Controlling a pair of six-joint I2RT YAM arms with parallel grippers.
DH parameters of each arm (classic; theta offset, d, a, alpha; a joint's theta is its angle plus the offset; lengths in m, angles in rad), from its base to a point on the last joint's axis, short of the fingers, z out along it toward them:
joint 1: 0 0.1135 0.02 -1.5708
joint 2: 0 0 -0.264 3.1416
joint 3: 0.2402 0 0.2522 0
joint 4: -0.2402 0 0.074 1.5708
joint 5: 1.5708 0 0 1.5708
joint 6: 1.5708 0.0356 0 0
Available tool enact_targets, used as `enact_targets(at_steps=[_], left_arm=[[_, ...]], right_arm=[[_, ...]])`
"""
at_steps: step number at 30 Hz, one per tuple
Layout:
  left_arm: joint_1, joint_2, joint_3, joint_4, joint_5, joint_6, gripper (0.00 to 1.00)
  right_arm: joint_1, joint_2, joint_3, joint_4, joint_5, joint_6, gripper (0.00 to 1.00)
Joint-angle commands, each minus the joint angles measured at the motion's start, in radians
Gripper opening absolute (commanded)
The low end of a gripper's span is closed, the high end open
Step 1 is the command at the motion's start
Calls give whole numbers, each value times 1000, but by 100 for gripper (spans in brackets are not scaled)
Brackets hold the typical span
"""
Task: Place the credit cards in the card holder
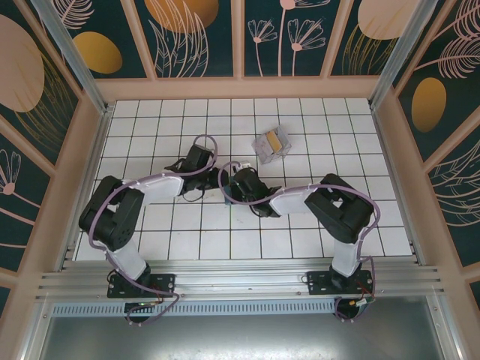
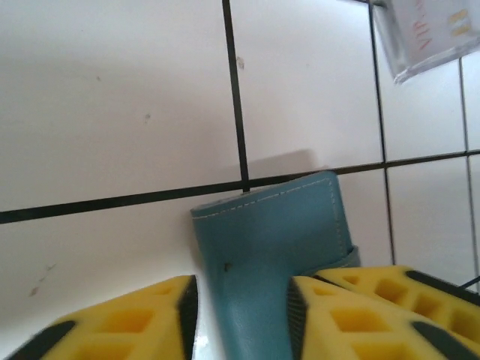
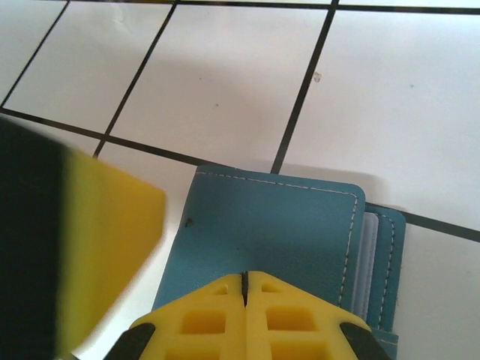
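lite: bright, even | shdw: soft, by card holder (image 2: 262,255) | focus: left gripper (image 2: 240,319) fingers (image 2: 127,326) blurred close-up

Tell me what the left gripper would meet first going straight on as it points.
The teal card holder: it lies between the parted fingers of the left gripper. Beyond it looks like bare tile; the credit cards sit aside of that line.

Robot test cell, lab-type setup. Enclosed booth: teal wall panels (image 1: 199,37) printed with leaf and flower motifs, in pale frames. White tabletop (image 1: 247,244) ruled in a black grid. Left arm (image 1: 120,214) and right arm (image 1: 337,206) bolted to an aluminium rail (image 1: 240,281) at the near edge.
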Motion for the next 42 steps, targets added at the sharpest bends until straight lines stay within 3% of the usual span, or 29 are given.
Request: enact_targets(at_steps=[1,9,13,21,27,32,38,42], left_arm=[[6,-88,88,-51,-55,21,45],[56,-221,55,-56,-117,17,52],[75,-282,-14,-17,-169,-7,56],[141,-422,-118,41,-269,-40,62],[171,-517,-166,36,-402,-41,77],[191,-604,-205,31,-582,-38,98],[278,-652,-241,70,-674,-37,98],[292,-658,-290,161,-853,-4,98]], right_arm=[[-30,27,-69,-360,-3,0,0],[-76,-102,-107,-425,111,-39,0],[-78,-164,-94,-399,37,-45,3],[-109,-353,21,-420,-22,-92,30],[-243,-503,80,-441,-71,-139,38],[-349,-634,69,-431,26,-186,47],[-541,-767,-18,-376,65,-173,63],[-663,-821,-73,-326,90,-172,83]])
